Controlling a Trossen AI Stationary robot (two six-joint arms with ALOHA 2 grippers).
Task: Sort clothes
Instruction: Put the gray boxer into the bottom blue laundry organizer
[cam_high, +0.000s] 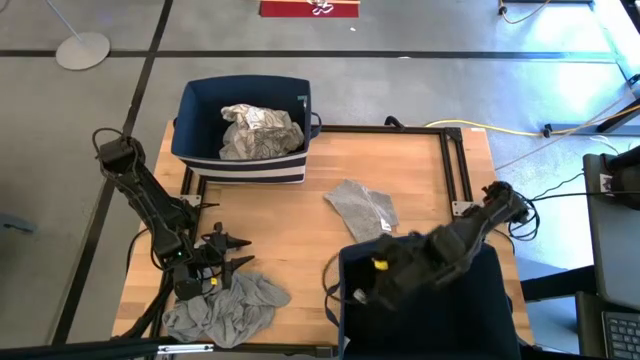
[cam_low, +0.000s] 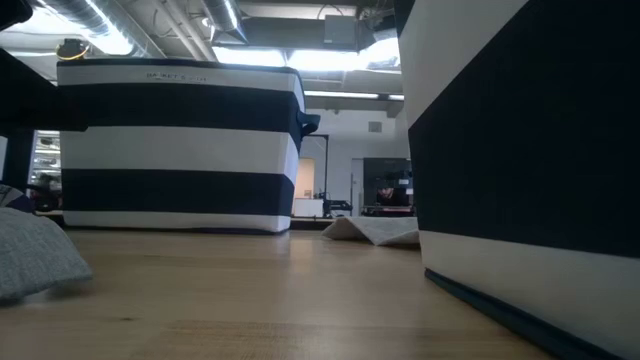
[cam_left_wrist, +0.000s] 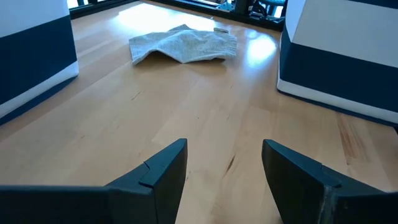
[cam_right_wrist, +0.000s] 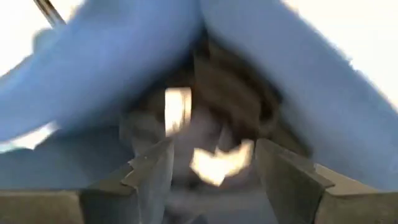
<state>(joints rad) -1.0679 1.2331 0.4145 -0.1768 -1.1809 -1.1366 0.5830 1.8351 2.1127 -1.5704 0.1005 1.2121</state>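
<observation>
A grey garment (cam_high: 228, 308) lies crumpled on the table's near left; it also shows in the low view (cam_low: 35, 252). A second, light grey garment (cam_high: 362, 208) lies flat mid-table and shows in the left wrist view (cam_left_wrist: 183, 45). A white patterned garment (cam_high: 260, 132) lies in the far striped bin (cam_high: 200, 100). My left gripper (cam_high: 228, 256) is open well above the table, beside the crumpled garment's far edge and pointing at the mid-table garment. My right gripper (cam_high: 375, 282) is open, reaching down into the near right navy bin (cam_high: 500, 300); its wrist view (cam_right_wrist: 211, 168) shows blurred dark and light cloth below it.
A black frame (cam_high: 455, 165) runs along the table's far and right edges. The two bins stand at the far left and near right. Bare wood (cam_high: 290, 240) lies between them. Cables (cam_high: 560, 130) lie on the floor to the right.
</observation>
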